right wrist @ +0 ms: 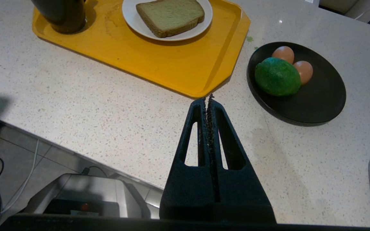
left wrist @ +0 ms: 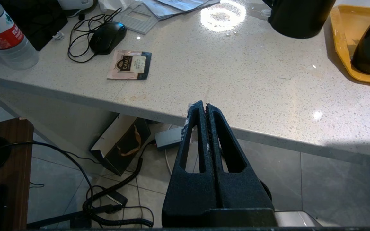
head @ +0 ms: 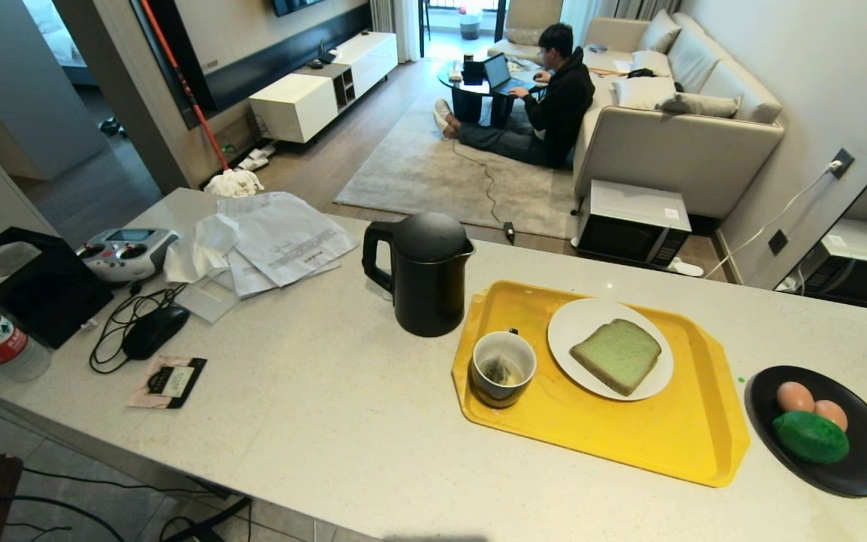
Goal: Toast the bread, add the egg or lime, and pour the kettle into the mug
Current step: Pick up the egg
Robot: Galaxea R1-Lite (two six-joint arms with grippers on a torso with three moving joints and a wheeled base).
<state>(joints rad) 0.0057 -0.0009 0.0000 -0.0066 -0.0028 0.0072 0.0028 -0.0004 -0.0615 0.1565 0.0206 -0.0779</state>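
Bread lies on a white plate in the yellow tray, mug beside it, kettle just off the tray. Both grippers, left and right, hang with fingers clenched, empty.

Beige sofa, grey rug, wooden floor, white cabinet
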